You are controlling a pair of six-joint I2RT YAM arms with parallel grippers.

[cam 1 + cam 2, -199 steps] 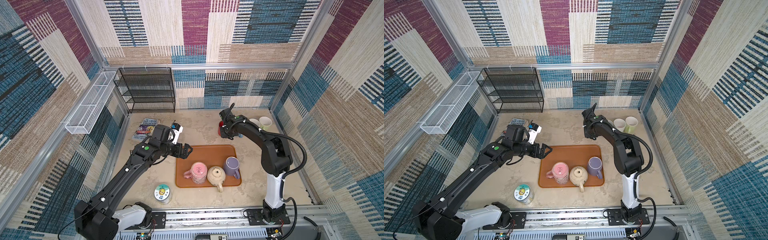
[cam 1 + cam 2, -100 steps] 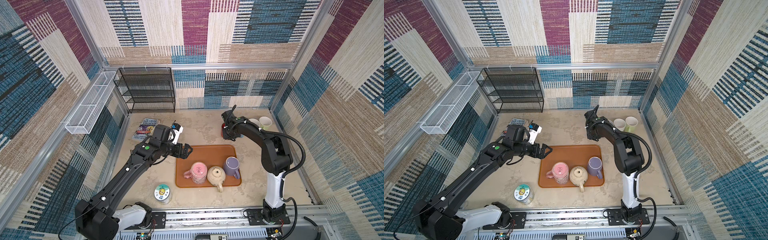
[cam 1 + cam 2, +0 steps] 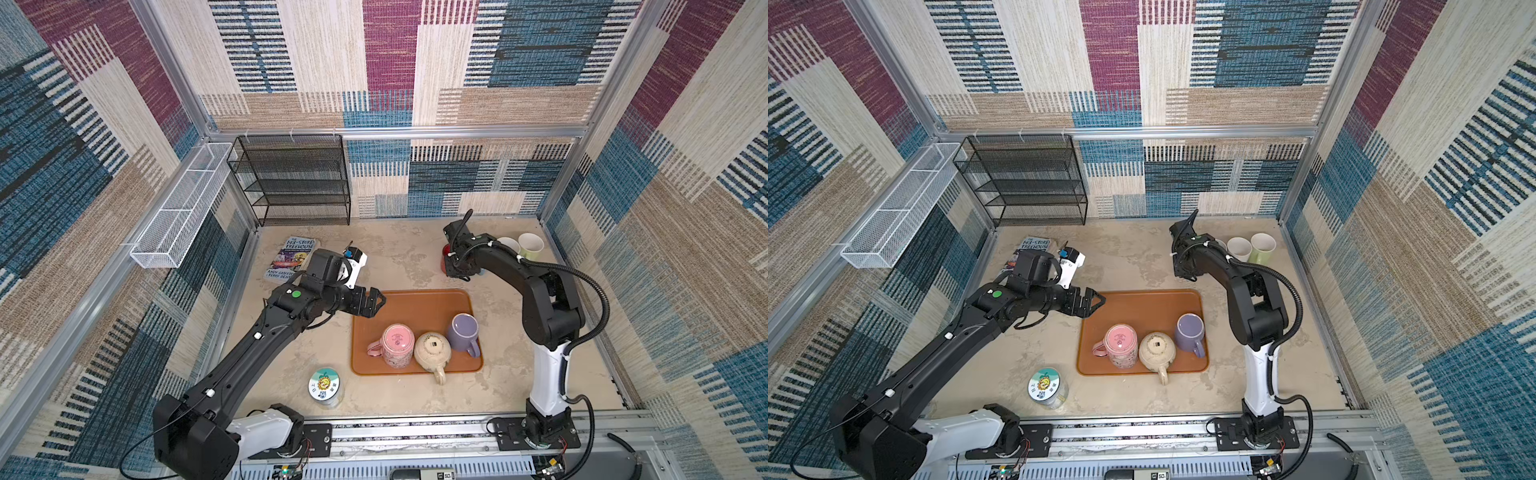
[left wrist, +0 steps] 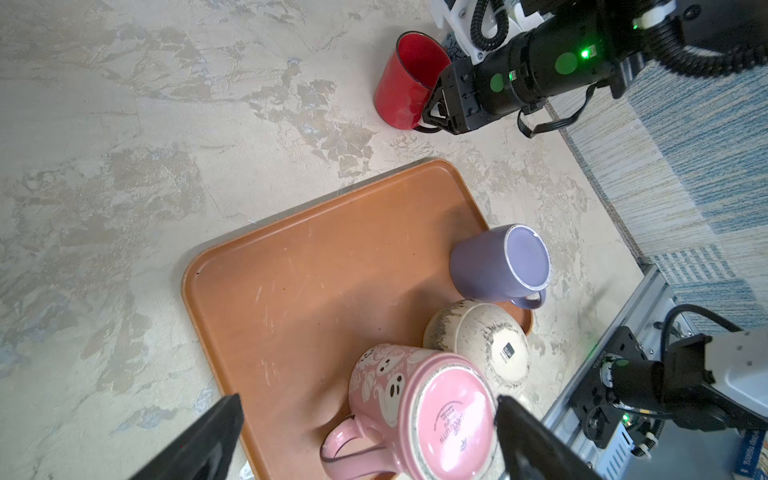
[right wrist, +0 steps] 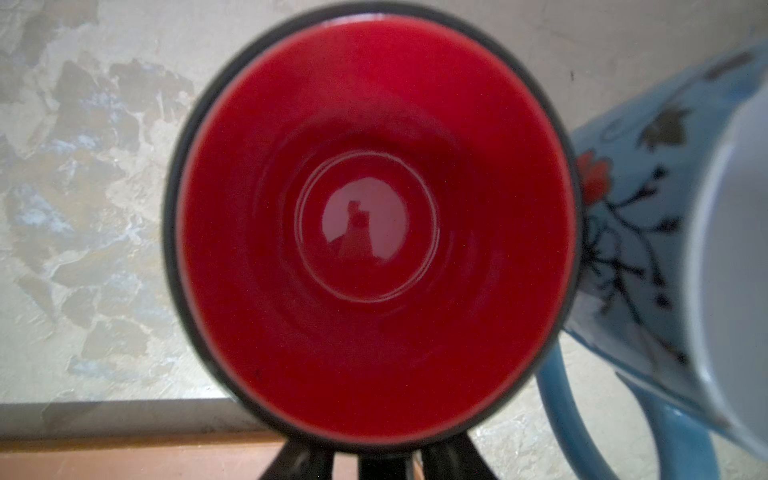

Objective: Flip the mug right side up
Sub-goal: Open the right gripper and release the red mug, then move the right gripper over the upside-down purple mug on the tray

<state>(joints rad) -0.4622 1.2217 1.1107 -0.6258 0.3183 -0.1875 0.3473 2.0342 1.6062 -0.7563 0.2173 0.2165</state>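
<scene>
The cell is walled with woven patchwork panels — blue, maroon, beige; a black mesh rack is set on a mottled, perhaps stone-finished, floor.

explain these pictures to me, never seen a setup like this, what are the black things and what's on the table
The black things are two robot arms, each ending in a two-fingered hand. Two pictures look down from overhead; the other two come from cameras on the wrists. On the table lies an orange tray with a pink mug and a cream cup, both bottom up, and a purple mug. Off the tray stand a red mug, upright, a blue mug beside it, plus a book, a jar and a rack. The left hand is open and empty by the tray's corner. The right hand has its fingers either side of the red mug's handle; whether it grips is unclear.
</scene>
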